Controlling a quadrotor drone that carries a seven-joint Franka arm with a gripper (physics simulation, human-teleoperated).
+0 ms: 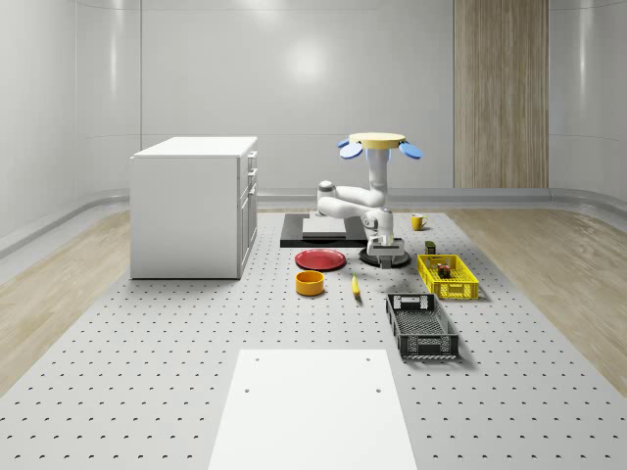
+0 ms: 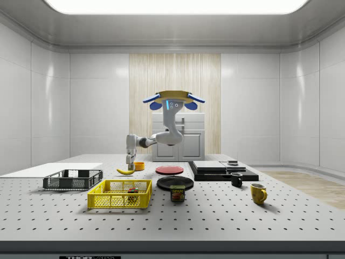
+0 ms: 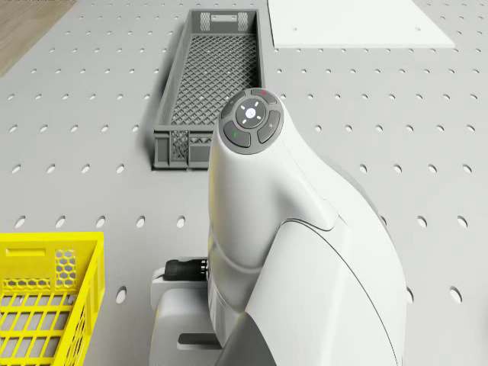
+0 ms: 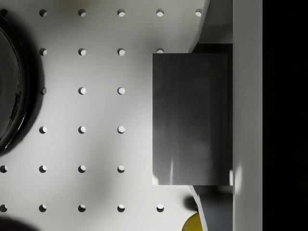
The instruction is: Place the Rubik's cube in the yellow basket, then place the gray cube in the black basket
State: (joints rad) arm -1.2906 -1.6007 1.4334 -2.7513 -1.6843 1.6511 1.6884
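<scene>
The drone (image 1: 377, 143) hovers over the bench (image 1: 147, 382), behind the baskets, with its arm (image 1: 345, 204) bent down to the tool (image 1: 389, 253). In the whole-scene view the tool hangs at the black plate (image 1: 374, 260). The side view puts the tool (image 2: 130, 161) clear above the bench top, over the banana (image 2: 125, 171).

The wrist view gives what those two cannot. The gray cube (image 4: 192, 118) sits between the white fingers (image 4: 208, 24), which press on its opposite faces, so the tool is closed on the cube. Holed bench (image 4: 101, 110) lies beneath it, and the plate's rim (image 4: 12, 86) shows off to one side.

The Rubik's cube (image 2: 132, 190) lies inside the yellow basket (image 2: 110, 200). From above it shows as a small dark block (image 1: 443, 270) in the basket (image 1: 460, 291).

The black basket (image 1: 422, 343) stands just in front of the yellow one. The drone view looks into it (image 3: 169, 145) past the arm's shell (image 3: 305, 244) and shows a mesh floor
</scene>
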